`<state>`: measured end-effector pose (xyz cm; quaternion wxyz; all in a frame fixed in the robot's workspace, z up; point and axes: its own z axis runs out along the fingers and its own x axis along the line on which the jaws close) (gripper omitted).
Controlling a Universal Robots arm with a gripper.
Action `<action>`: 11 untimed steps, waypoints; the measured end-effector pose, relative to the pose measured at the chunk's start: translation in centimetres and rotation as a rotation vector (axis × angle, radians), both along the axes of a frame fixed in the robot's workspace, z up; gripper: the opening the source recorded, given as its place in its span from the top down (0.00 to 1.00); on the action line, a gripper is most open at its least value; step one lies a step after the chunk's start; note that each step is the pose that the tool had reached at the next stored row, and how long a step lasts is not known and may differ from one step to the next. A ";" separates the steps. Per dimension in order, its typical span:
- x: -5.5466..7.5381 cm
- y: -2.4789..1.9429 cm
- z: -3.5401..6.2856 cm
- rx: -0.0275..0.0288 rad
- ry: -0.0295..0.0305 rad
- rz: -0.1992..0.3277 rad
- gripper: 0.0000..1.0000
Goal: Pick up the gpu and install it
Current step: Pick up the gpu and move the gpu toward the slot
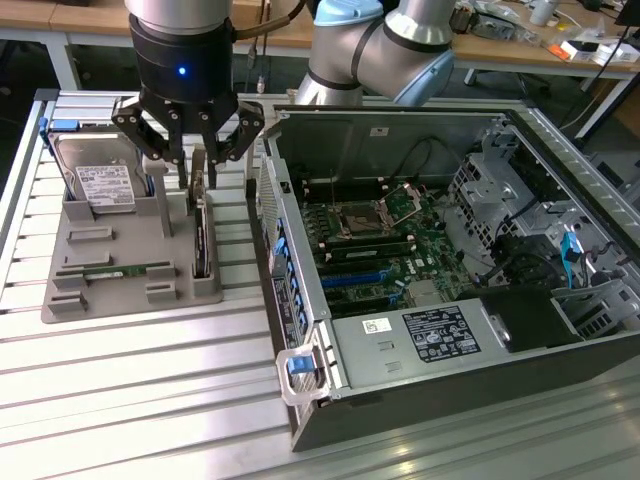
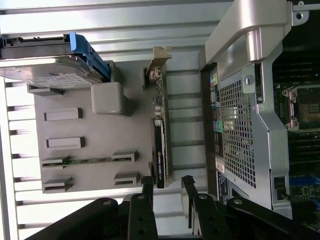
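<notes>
Gripper hangs open above the gpu, which stands on edge in a slot of the grey tray. That tray also holds a hard drive and a memory stick. An open computer case sits just beside it.

A hard drive and memory stick in a gray holder — open computer case beside.
</notes>
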<state>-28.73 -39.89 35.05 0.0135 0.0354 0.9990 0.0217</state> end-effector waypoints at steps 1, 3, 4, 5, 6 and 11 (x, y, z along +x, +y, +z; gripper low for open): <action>0.0 0.00 -0.14 0.0000 0.0000 0.000 0.64; 0.0 0.00 -0.54 0.0000 0.0000 0.000 0.64; 0.0 0.00 -0.74 0.0000 0.0000 0.000 0.64; 0.0 -0.01 -0.89 -0.0001 0.0000 0.000 0.64; 0.1 -0.01 -1.08 -0.0001 0.0001 0.000 0.64; 0.7 -0.01 -1.53 0.0000 -0.0001 0.000 0.64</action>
